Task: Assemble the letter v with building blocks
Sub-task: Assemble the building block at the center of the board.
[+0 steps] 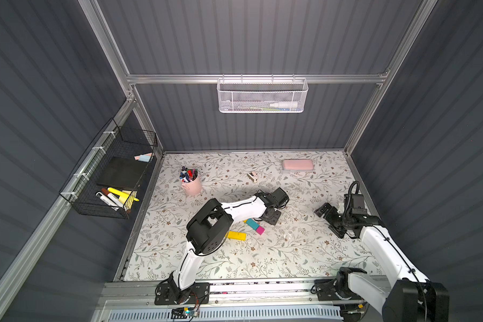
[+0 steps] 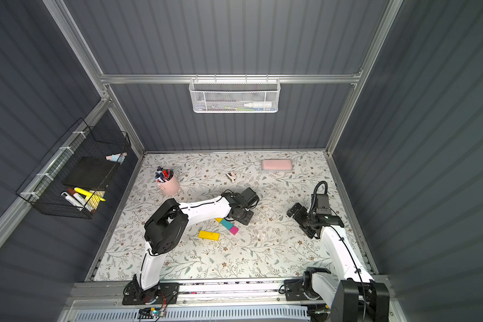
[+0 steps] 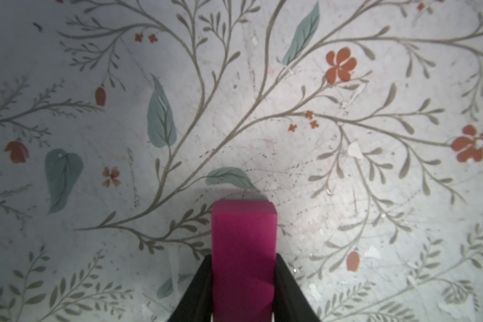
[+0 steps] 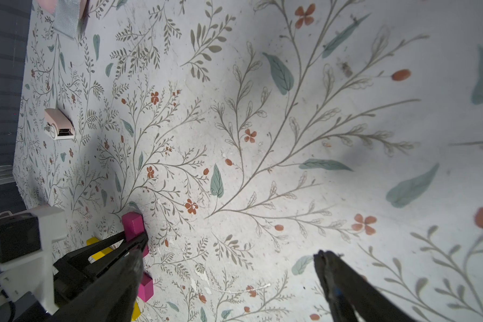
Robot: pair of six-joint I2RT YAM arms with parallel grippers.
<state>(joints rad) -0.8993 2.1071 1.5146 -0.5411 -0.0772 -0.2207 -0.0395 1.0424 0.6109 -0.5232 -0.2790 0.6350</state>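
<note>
In the left wrist view my left gripper (image 3: 243, 258) is shut on a long magenta building block (image 3: 244, 245), whose end points down at the floral table. In both top views the gripper's body (image 1: 271, 217) hides that block. Just left of it a yellow end (image 1: 246, 221), a teal block (image 1: 252, 223) and a short magenta block (image 1: 260, 230) lie end to end in one slanted row, the only arm of a letter v that shows. A long yellow block (image 1: 236, 235) lies apart, nearer the front. My right gripper (image 1: 329, 220) hangs open to the right with nothing between its fingers.
A pink cup of pens (image 1: 191, 185) stands at the back left. A pale pink case (image 1: 297, 165) and a small pink device (image 1: 252, 176) lie near the back. A black wire basket (image 1: 109, 181) hangs on the left wall and a white mesh basket (image 1: 262, 96) on the back wall.
</note>
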